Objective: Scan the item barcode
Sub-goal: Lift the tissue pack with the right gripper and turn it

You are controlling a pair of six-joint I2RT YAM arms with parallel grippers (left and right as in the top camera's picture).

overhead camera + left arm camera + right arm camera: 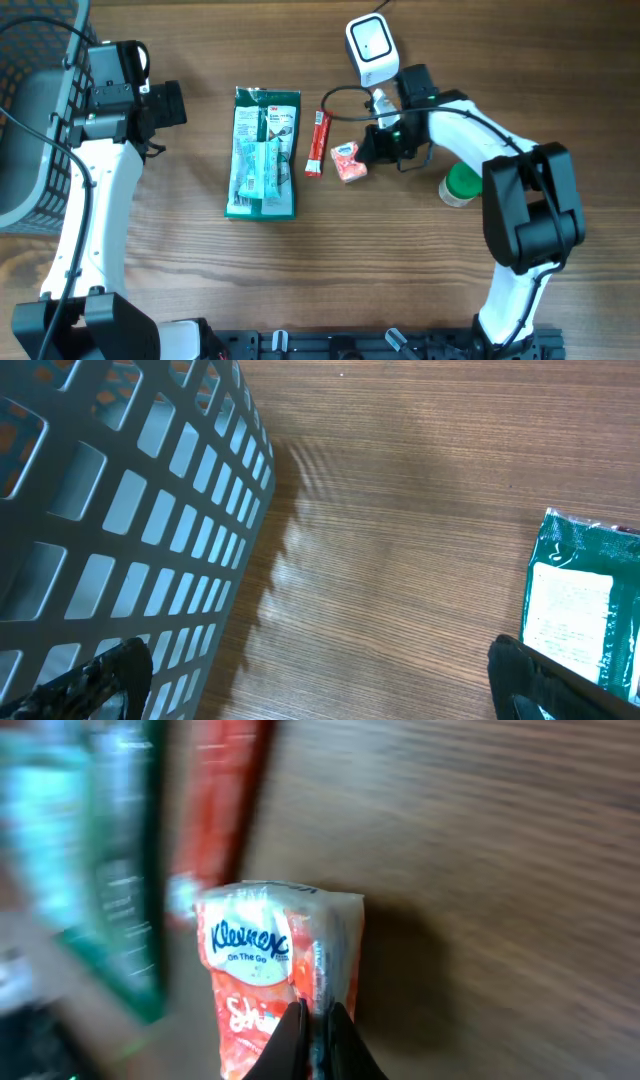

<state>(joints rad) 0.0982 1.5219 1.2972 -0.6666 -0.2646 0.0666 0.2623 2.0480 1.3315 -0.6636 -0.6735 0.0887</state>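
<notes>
My right gripper [318,1025] jaws pinch the red-and-white soft tissue pack [270,975] on the desk; next, lifting it toward the white handheld scanner [371,48], my left gripper [320,680] jaws gaping idle.

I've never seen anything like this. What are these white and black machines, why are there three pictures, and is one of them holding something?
These are two robot arms at a wooden table. One picture looks down from above; the other two come from small cameras on each arm's wrist.

On the table lie a green packet, a thin red stick pack, a Kleenex tissue pack, a green-lidded container and a white barcode scanner. A grey basket stands at the left edge.

The right gripper has its fingers pinched shut on the edge of the tissue pack, seen up close in its wrist view. The left gripper is open and holds nothing, near the basket.
</notes>
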